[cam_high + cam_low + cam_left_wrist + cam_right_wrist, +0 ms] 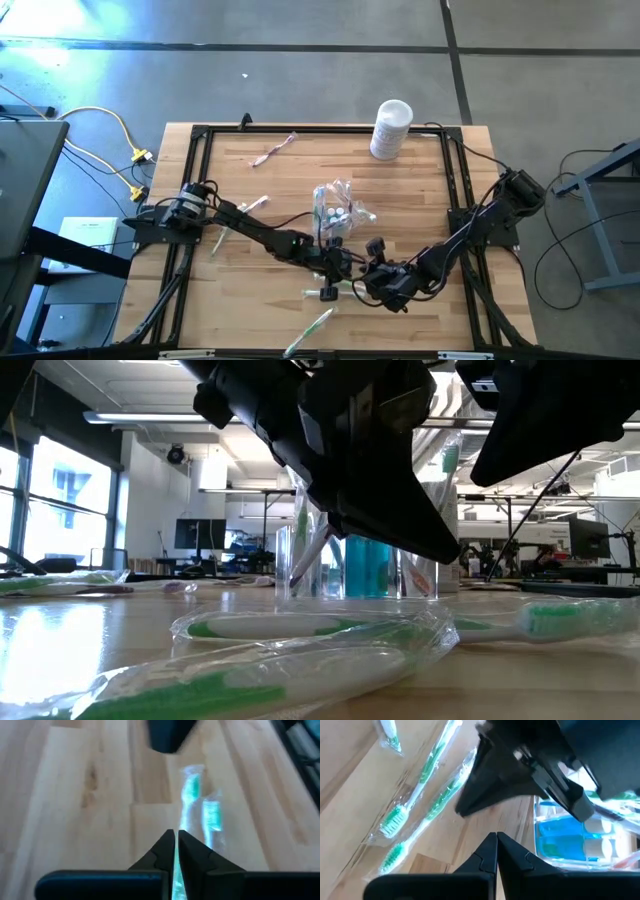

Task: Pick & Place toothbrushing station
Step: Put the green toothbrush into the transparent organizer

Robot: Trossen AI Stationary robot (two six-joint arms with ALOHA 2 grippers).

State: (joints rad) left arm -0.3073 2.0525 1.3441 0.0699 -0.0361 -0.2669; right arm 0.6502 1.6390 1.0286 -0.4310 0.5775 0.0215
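A clear cup (335, 212) holding teal tubes (560, 840) stands mid-table. Two wrapped green toothbrushes (415, 800) lie side by side on the wood just in front of it. My left gripper (176, 840) reaches in from the table's left and is shut on nothing, above them (189, 790). My right gripper (496, 840) hovers shut and empty close by, on the right of the left gripper (485, 785), with the cup ahead of it. My left gripper holds nothing between its two fingers; the handle (176, 882) of a wrapped toothbrush below shows in the narrow gap between them. The fingers slant down from the table's left, and the brush runs on ahead of them, bristle end (190, 785) forward. The toothbrush lies on the table.
A white canister (392, 128) stands at the far right. More wrapped toothbrushes lie about: a pink one (275, 150) at the far left, two (225, 236) by the left arm, one (318, 322) near the front edge. A black frame (195, 190) rims the table.
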